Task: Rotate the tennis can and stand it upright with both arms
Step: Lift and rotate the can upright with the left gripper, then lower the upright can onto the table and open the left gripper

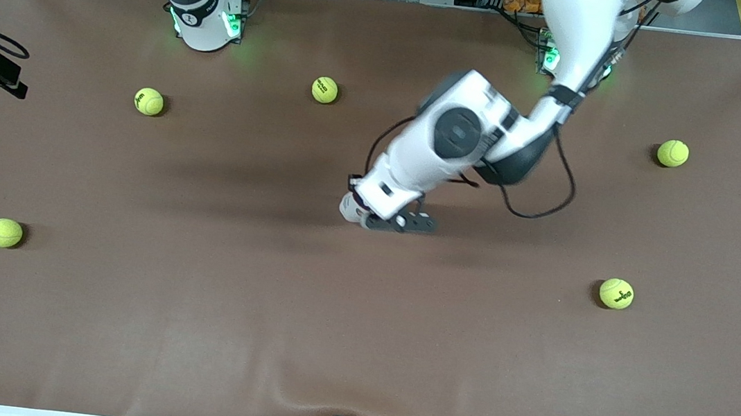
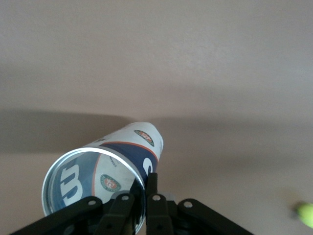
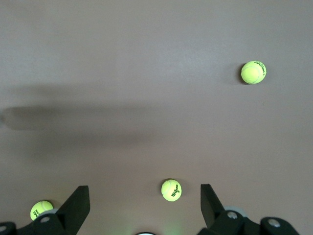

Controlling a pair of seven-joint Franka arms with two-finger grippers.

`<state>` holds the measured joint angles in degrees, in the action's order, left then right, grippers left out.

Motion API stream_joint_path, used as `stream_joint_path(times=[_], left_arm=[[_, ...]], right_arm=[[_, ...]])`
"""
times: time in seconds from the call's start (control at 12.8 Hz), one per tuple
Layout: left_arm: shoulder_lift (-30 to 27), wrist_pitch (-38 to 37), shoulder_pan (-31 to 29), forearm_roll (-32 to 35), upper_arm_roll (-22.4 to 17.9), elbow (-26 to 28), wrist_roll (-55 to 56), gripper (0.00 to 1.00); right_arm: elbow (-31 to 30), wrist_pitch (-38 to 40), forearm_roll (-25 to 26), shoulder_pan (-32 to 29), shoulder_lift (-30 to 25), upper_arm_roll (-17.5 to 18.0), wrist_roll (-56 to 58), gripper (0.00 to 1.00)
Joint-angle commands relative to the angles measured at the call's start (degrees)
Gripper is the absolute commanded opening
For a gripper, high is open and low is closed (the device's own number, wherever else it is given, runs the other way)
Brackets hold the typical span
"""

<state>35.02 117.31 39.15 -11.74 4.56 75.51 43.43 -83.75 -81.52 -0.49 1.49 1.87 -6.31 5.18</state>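
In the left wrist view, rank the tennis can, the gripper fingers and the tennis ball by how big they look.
1. tennis can, close to the lens
2. left gripper fingers, partly cropped
3. tennis ball, small, at the edge

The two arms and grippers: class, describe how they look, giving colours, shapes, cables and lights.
Both arms are glossy white with rounded links. The left arm has a dark grey round joint cap and a looping black cable. Bases glow green. The left gripper and right gripper are black, with flat fingers.

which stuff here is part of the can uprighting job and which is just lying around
Job: tennis can, gripped at its open rim by the left gripper over mid-table; right gripper, open, waiting.

Lying about: five tennis balls scattered on the table.
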Motion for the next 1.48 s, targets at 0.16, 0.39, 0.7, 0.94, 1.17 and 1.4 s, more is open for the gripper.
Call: stream_joint_path(times=[0.16,0.39,0.7,0.94,1.17,1.4], left_arm=[[3.9,0.0,11.6,8.7,-8.9,-5.8,2.3,0.00],[7.0,0.2,18.8,8.7,-16.3,-8.8,2.1,0.00],[9.7,3.9,21.3,8.7,-16.8,-9.8,2.0,0.00],[9.7,4.0,21.4,8.7,-16.8,-9.7,1.7,0.32],[9.3,3.9,21.3,8.6,-16.5,-9.6,1.8,1.00],[8.1,3.4,21.3,8.6,-16.4,-9.7,1.8,1.00]], right_arm=[[-0.4,1.3,-0.8,1.4,-1.4,-2.0,0.3,1.00],[-0.4,1.2,-1.2,1.0,-1.5,-2.2,-0.3,1.00],[-0.2,0.1,-1.0,1.0,-1.4,-1.9,-7.9,1.00],[0.8,0.1,-1.1,1.0,-1.3,-1.8,-7.9,1.00],[0.8,0.5,-1.1,0.2,-1.3,-1.6,-7.8,1.00],[0.8,0.5,-1.1,-3.9,-1.3,2.9,-7.8,1.00]])
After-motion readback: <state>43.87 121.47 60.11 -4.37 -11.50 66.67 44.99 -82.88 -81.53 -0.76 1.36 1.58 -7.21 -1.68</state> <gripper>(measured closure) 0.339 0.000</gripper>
